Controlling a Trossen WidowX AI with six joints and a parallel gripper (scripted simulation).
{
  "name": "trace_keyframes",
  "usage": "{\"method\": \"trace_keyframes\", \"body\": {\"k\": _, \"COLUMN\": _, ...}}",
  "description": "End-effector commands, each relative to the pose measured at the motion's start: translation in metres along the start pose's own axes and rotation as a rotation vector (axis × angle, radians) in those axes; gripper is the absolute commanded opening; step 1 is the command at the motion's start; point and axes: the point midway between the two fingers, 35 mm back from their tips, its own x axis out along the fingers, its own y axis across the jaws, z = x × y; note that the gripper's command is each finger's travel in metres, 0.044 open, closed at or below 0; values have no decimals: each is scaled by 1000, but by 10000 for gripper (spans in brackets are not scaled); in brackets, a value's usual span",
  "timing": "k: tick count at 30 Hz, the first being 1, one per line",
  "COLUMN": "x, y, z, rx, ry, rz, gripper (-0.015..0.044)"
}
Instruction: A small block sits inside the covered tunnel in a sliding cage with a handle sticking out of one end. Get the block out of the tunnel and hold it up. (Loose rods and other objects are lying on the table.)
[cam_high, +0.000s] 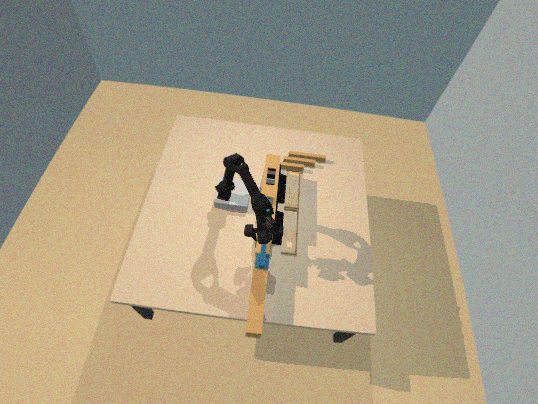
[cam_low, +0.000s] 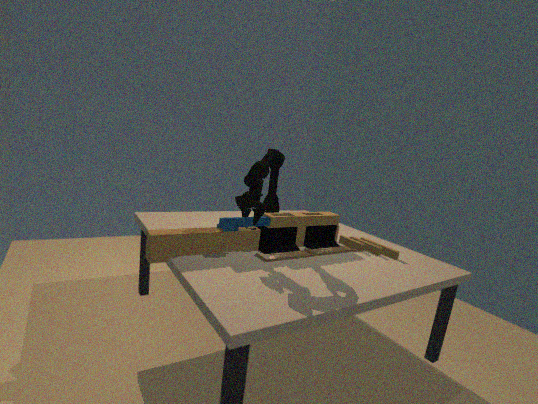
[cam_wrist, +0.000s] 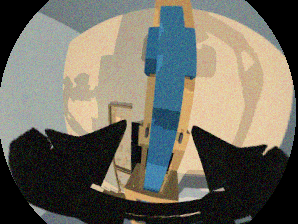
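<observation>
The wooden tunnel stands mid-table, with openings in its roof and dark openings in its side. A long blue handle comes out of its near end and lies along a wooden rail. The handle has a wider part farther out. My gripper is open, pointing down over the handle just outside the tunnel. In the wrist view one finger is on each side of the handle, with gaps. The block and cage cannot be made out.
Several loose wooden rods lie beyond the tunnel's far end. Shallow wood-edged frames lie along the tunnel's side with the dark openings. The arm's pale base plate is on the other side. The rail reaches past the table edge.
</observation>
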Motion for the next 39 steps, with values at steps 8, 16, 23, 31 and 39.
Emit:
{"method": "trace_keyframes", "body": {"k": 8, "x": -1, "y": 0, "z": 0, "rx": 0, "ry": -1, "rz": 1, "gripper": 204}}
{"method": "trace_keyframes", "body": {"k": 16, "x": -1, "y": 0, "z": 0, "rx": 0, "ry": -1, "rz": 1, "gripper": 52}}
{"method": "trace_keyframes", "body": {"k": 23, "x": -2, "y": 1, "z": -10, "rx": 0, "ry": 2, "rz": 0, "gripper": 0}}
{"method": "trace_keyframes", "body": {"k": 31, "x": -4, "y": 1, "z": -37, "rx": 0, "ry": 8, "rz": -1, "gripper": 0}}
{"method": "trace_keyframes", "body": {"k": 39, "x": -6, "y": -1, "z": -62, "rx": 0, "ry": 13, "rz": -2, "gripper": 0}}
